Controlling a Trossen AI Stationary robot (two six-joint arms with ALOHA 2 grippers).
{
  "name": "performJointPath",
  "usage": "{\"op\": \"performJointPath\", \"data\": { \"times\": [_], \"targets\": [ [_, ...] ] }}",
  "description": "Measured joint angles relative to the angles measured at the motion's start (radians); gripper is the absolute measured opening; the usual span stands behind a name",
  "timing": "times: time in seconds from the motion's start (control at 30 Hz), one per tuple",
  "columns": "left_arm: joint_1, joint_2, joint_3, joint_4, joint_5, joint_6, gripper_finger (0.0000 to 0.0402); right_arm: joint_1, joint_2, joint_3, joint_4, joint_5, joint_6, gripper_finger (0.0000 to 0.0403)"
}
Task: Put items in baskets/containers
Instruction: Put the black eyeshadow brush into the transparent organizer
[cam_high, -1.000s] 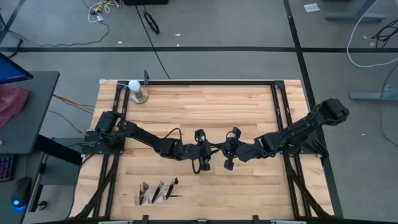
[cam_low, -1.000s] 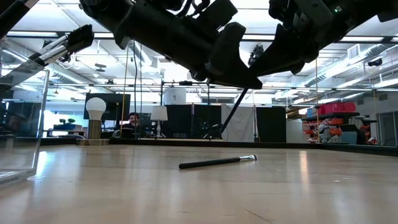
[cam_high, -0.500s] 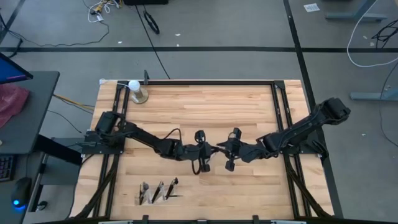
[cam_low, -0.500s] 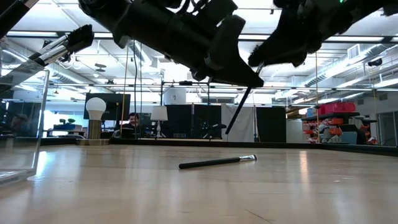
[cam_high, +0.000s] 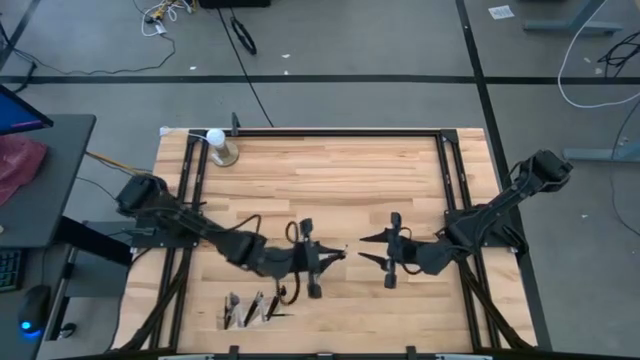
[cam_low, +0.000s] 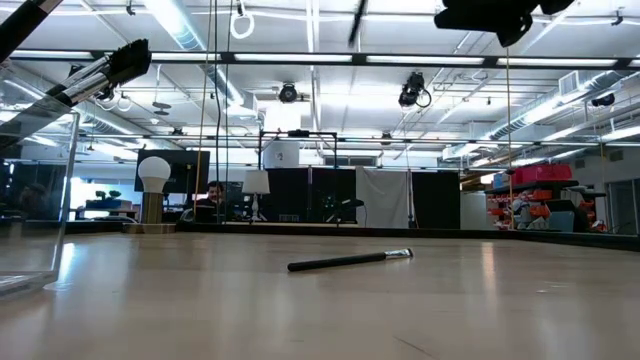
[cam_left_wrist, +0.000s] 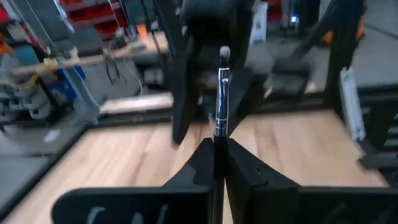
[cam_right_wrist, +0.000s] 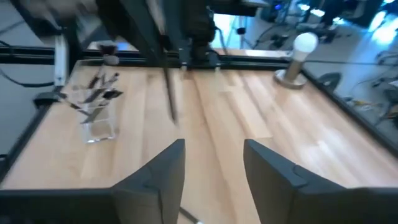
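Note:
My left gripper (cam_high: 328, 256) hangs over the table's near middle, shut on a thin dark brush (cam_left_wrist: 222, 81) with a silvery ferrule. The same brush shows in the right wrist view (cam_right_wrist: 169, 93). My right gripper (cam_high: 366, 249) faces it from the right, a little apart, open, with nothing between its fingers (cam_right_wrist: 214, 152). A second brush (cam_low: 350, 260) lies flat on the tabletop. The clear organizer (cam_high: 250, 308) stands near the front edge, left of centre, and several brushes stand in it, leaning on its walls (cam_right_wrist: 99, 102). My left gripper pinches the brush's dark handle (cam_left_wrist: 217, 134) between its two fingers. The brush stands upright across the fingers, bristle end up, handle hanging down. It is lifted clear of the table.
A white ball on a metal stand (cam_high: 218, 146) stands at the far left corner. A dark metal frame (cam_high: 340, 130) runs round the table's edges. Bare wood lies across the table's far half.
The brush has passed from my right gripper to my left. My right gripper has opened, let go and drawn back toward the table's right edge. My left gripper has lifted the brush, and both arms have left the middle of the low view.

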Motion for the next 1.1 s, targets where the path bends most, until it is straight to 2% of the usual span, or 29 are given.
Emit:
{"op": "performJointPath", "data": {
  "times": [0.13, 0.27, 0.47, 0.6, 0.73, 1.1],
  "targets": [
    [-0.112, -0.053, 0.078, -0.092, -0.132, 0.005, 0.0015, 0.014, 0.008, -0.007, 0.001, 0.031, 0.001, 0.0154],
    [-0.232, -0.046, 0.166, -0.159, -0.29, 0.004, 0.0015, 0.017, 0.008, -0.048, 0.038, 0.032, 0.005, 0.0146],
    [-0.379, -0.022, 0.21, -0.285, -0.508, -0.19, 0.0015, 0.016, 0.009, -0.131, 0.185, 0.032, -0.004, 0.0138],
    [-0.467, -0.023, 0.21, -0.457, -0.548, -0.448, 0.0015, 0.017, 0.009, -0.172, 0.287, 0.03, -0.019, 0.0137],
    [-0.531, -0.002, 0.21, -0.645, -0.552, -0.729, 0.0015, 0.017, 0.009, -0.183, 0.314, 0.028, -0.024, 0.0137],
    [-0.54, 0.124, 0.209, -0.929, -0.567, -1.094, 0.002, 0.016, 0.009, -0.183, 0.356, 0.028, -0.049, 0.0137]
  ]
}}
